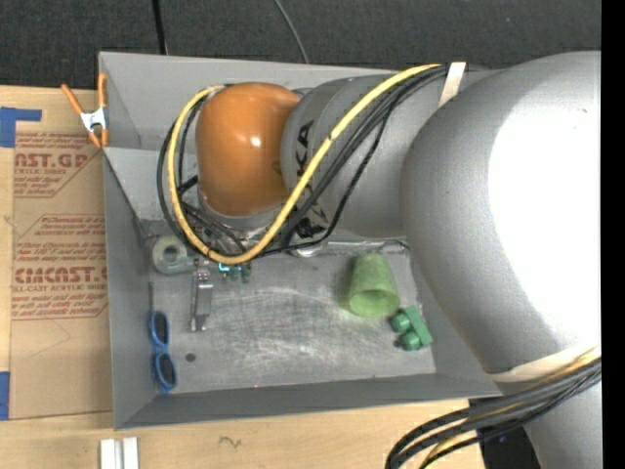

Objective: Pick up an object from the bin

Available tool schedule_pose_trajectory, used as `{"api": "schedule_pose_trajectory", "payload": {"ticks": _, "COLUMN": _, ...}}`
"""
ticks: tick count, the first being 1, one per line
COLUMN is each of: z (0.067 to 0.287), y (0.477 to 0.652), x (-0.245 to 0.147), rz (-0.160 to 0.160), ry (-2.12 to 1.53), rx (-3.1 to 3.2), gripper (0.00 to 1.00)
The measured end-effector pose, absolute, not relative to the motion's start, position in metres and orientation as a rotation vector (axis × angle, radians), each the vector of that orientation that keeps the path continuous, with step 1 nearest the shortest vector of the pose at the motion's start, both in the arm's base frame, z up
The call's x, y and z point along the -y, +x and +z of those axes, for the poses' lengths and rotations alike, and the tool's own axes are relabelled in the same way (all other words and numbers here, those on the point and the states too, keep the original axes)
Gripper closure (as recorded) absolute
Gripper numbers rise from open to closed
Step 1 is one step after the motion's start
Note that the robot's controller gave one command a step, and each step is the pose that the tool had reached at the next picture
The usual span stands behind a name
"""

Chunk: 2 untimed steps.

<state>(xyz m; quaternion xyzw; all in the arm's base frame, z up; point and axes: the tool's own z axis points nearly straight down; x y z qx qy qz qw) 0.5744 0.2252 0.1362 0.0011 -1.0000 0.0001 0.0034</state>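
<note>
Grey scuffed bin floor (293, 335) — green cup (369, 286) mid-rt, blue loops (159, 350) by lt wall; jaws open/shut unclear

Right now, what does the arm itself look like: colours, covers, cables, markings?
The silver-grey rounded metal arm is made of large, smooth, bulbous links. A glossy orange dome-shaped cover sits at its wrist. A thin yellow cable runs along the arm and loops round that cover, alongside black cables. Black lettering, partly hidden, reads "KA". A white band crosses the link.
</note>
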Motion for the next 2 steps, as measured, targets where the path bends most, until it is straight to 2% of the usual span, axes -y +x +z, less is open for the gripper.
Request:
{"api": "schedule_pose_trajectory", "payload": {"ticks": 1, "z": 0.0688, "y": 0.5185, "x": -0.2445, "rz": -0.001, "ry": 0.153, "rx": 3.137, "gripper": 0.00}}
{"api": "schedule_pose_trajectory", "payload": {"ticks": 2, "z": 0.0731, "y": 0.5220, "x": -0.2447, "rz": -0.007, "ry": 0.149, "rx": 3.144, "gripper": 1.00}}
